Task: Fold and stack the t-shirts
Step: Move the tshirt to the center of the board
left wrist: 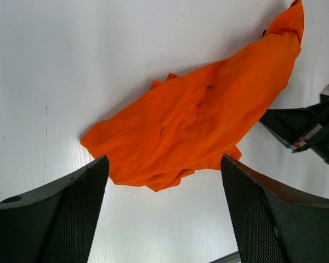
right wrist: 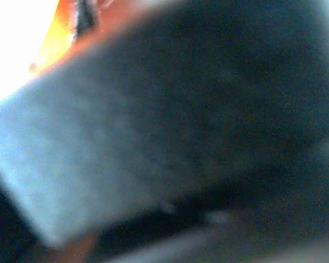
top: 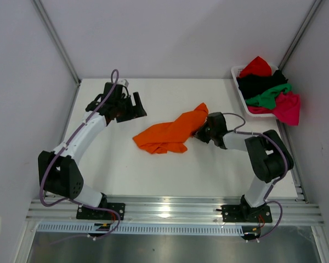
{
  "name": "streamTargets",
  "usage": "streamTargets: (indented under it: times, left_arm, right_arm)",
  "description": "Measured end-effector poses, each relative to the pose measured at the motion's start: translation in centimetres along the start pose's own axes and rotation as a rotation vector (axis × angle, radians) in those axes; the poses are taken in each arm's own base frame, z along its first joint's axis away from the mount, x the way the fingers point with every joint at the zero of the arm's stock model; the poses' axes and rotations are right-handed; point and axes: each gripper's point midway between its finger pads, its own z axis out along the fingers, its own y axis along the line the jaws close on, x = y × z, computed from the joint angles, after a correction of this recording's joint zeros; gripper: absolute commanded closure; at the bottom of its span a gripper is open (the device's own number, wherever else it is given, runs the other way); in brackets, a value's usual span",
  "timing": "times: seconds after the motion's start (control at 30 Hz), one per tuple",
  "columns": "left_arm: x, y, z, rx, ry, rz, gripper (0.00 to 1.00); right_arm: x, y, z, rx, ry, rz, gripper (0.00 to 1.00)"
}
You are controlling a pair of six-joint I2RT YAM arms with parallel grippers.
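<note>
A bright orange t-shirt [top: 170,134] [left wrist: 203,120] lies crumpled in the middle of the white table, its right end pulled up into a peak. My right gripper [top: 200,129] [left wrist: 307,129] is shut on that raised end. The right wrist view is a dark blur with a strip of orange cloth [right wrist: 66,22] at its top left. My left gripper [top: 138,107] [left wrist: 164,164] hovers open to the left of the shirt, nothing between its fingers. Red [top: 256,67], black [top: 257,83], green [top: 268,96] and magenta-pink [top: 288,108] t-shirts are heaped at the back right.
A white slatted basket [top: 237,76] holds the heap of shirts at the table's back right corner, with the pink one hanging over its right side. Grey walls close in the table on three sides. A metal rail [top: 170,208] runs along the near edge.
</note>
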Motion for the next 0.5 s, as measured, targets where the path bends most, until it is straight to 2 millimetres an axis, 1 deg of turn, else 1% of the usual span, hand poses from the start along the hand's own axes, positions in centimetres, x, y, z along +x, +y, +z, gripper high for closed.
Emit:
streamTargets:
  times: [0.07,0.1,0.13,0.23,0.33,0.43,0.5]
  left_arm:
    - [-0.1,0.0,-0.2,-0.004,0.005,0.005,0.16]
    - [-0.3,-0.1,-0.3,-0.005,0.004,0.007,0.16]
    - [-0.7,-0.3,-0.5,-0.005,-0.004,0.011,0.16]
    - [-2.5,-1.0,-1.1,0.0,-0.044,0.03,0.16]
    - [-4.3,-1.9,-2.0,0.017,-0.091,0.044,0.16]
    - [-5.3,-2.5,-2.5,0.029,-0.117,0.05,0.16]
    - [-5.6,-2.7,-2.7,0.033,-0.125,0.051,0.16]
  right_arm:
    - [-1.1,0.5,-1.2,0.029,-0.031,-0.052,1.0]
    - [-1.7,1.0,-1.8,0.037,-0.049,-0.075,1.0]
    - [-2.8,1.9,-2.6,0.04,-0.082,-0.105,1.0]
    - [-6.5,5.7,-5.7,0.017,-0.201,-0.184,1.0]
    - [-10.3,10.2,-9.4,-0.036,-0.335,-0.24,1.0]
    - [-13.4,13.9,-12.6,-0.068,-0.436,-0.282,1.0]
    - [-14.8,15.8,-14.0,-0.081,-0.481,-0.304,1.0]
